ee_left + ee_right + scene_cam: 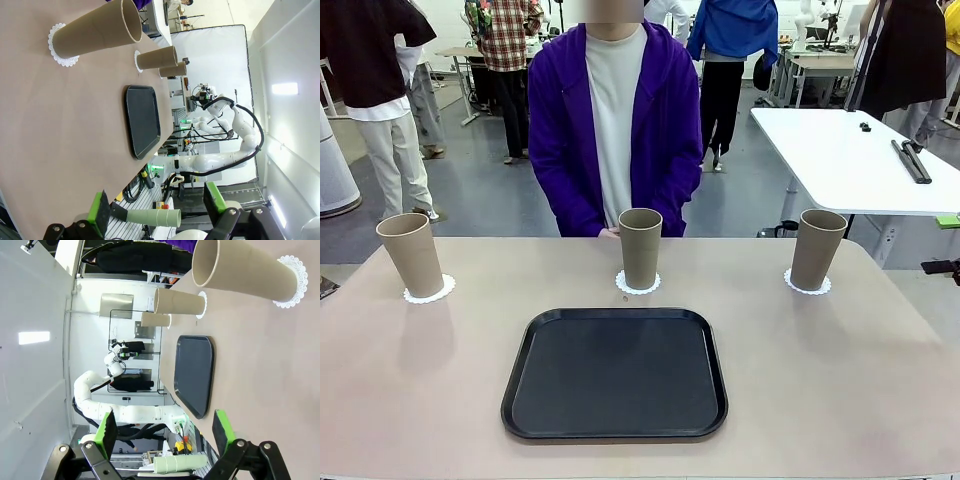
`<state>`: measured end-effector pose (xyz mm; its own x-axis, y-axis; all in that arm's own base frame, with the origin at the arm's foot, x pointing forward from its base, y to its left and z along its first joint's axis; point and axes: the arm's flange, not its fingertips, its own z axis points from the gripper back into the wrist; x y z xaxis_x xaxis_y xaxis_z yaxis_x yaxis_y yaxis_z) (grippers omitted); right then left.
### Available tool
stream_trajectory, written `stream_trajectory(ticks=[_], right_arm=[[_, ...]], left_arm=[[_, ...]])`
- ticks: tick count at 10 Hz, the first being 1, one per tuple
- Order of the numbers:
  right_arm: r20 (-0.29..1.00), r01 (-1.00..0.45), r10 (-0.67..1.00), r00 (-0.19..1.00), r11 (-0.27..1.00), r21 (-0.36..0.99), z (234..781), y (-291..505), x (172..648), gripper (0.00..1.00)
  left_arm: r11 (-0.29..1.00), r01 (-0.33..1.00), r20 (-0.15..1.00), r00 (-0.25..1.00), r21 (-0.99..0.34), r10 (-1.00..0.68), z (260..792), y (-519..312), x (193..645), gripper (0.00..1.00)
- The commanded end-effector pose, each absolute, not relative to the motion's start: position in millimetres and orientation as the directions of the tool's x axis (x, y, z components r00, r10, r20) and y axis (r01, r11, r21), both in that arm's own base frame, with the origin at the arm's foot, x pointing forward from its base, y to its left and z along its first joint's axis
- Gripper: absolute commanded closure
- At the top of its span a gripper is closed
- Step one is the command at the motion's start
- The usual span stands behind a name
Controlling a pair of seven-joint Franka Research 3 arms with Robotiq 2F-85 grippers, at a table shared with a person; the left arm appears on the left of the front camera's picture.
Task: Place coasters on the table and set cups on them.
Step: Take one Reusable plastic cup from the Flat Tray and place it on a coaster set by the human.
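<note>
Standing done, by the look: three cups (640, 247) each upright on its coaster (638, 285) along table (420, 400) far edge, black tray (615, 373) bare. Left gripper (157, 210) & right gripper (165, 432) jaws apart, holding nothing. Best keep arms back, no nudging cups.

I get bright, even overhead light in my front view; the large beige-tan matte table (840, 370) shows no glare, and the three tall tan tumblers (640, 247) cast only faint, soft shadows toward me. The black rounded tray (615, 373) carries a dull sheen along its rim. Both wrist views bow lines at their edges, ceiling panels blow out white, and the green-padded fingers (223, 427) look slightly soft.
</note>
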<state>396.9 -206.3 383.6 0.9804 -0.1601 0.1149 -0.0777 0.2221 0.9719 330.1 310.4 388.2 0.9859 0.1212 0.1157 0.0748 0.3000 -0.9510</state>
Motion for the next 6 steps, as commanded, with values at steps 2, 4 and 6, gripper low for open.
stream_trajectory(ticks=[2, 4, 6], right_arm=[[0.117, -0.08, -0.159, 0.98, 0.223, 0.972, 384.7, -205.8, 396.9, 0.0], [0.117, -0.08, -0.159, 0.98, 0.223, 0.972, 384.7, -205.8, 396.9, 0.0], [0.117, -0.08, -0.159, 0.98, 0.223, 0.972, 384.7, -205.8, 396.9, 0.0]], left_arm=[[0.303, 0.074, 0.117, 0.985, -0.95, 0.124, 389.6, 310.4, 328.6, 0.0], [0.303, 0.074, 0.117, 0.985, -0.95, 0.124, 389.6, 310.4, 328.6, 0.0], [0.303, 0.074, 0.117, 0.985, -0.95, 0.124, 389.6, 310.4, 328.6, 0.0]])
